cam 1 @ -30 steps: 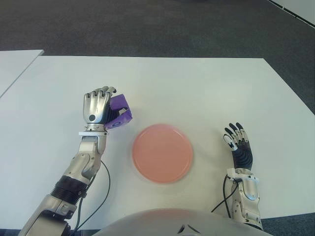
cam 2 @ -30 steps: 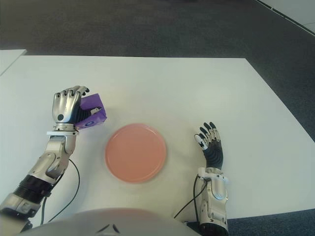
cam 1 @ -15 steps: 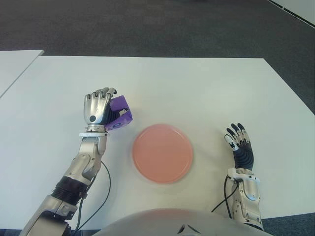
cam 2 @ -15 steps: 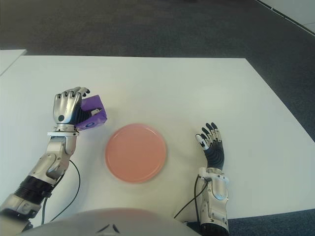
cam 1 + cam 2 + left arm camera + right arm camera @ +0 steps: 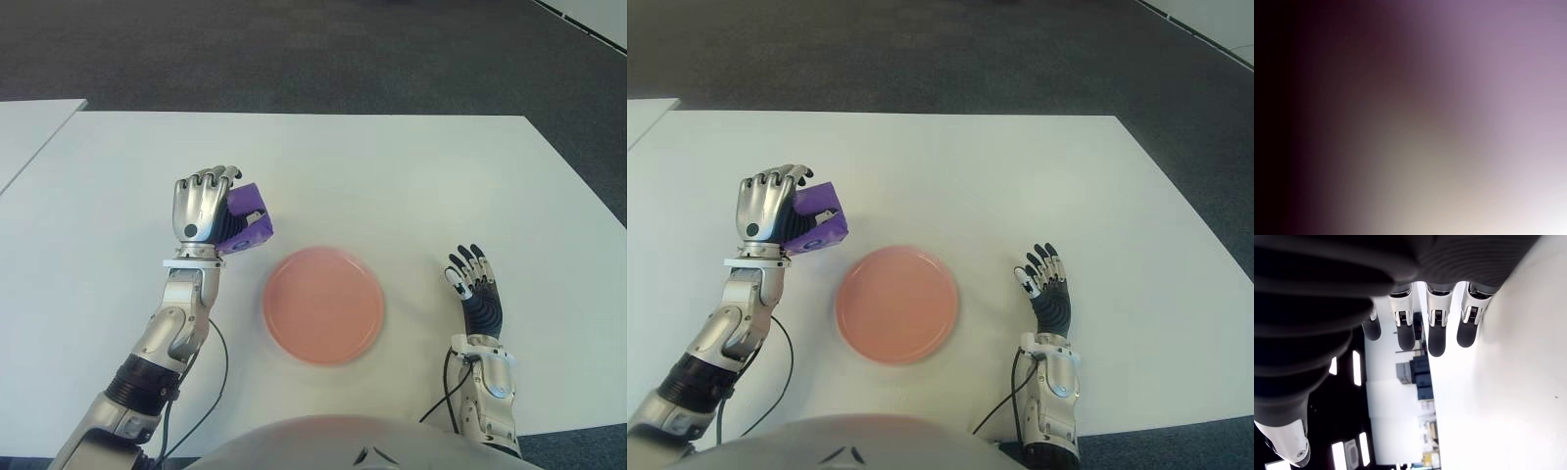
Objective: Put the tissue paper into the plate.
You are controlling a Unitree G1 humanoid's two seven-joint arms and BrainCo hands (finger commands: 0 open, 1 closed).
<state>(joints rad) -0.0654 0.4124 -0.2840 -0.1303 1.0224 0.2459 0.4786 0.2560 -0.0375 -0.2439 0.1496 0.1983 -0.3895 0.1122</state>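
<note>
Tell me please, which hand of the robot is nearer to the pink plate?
Left. The left hand, holding the purple tissue pack, shows just beyond the pink plate's left rim. The right hand, its fingers open, shows farther off, right of the plate.

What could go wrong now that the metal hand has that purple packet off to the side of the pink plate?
The left hand grips the purple tissue pack only along one side, so it might slip out on the way. The pack is beside the pink plate, not over it; letting go too soon would likely drop it on the white table. The right hand is open, right of the plate.
</note>
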